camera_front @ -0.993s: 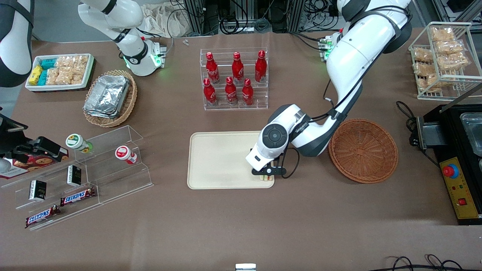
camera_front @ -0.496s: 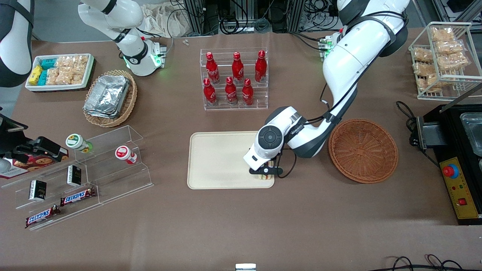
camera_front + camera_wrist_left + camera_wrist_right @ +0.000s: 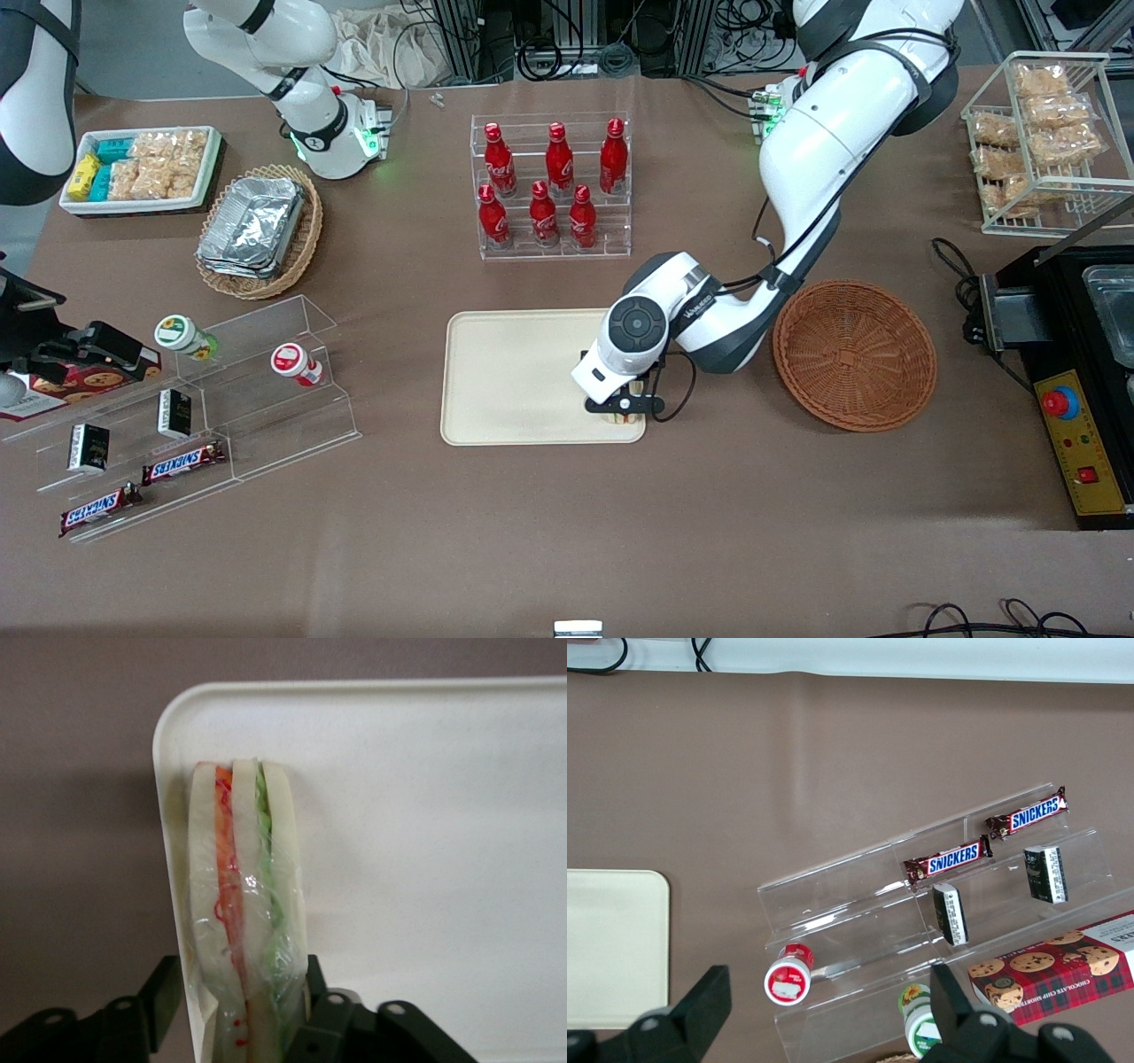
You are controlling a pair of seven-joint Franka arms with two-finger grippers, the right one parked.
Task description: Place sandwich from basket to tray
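The hand is opening around the sandwich, which stands on edge with its long axis pointing straight out from the fingers, over the tray corner nearest the emptied basket, so release is under way

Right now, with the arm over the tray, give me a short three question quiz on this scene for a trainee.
1. True or false: the sandwich lies in the basket.
2. The gripper is: A) open above the basket, B) opening around the sandwich at the tray corner nearest the basket, C) parked over the red bottles.
3. Fill in: the sandwich stands on ____, filling layers facing the wrist camera.

Key: 1 false; 2 B; 3 edge.
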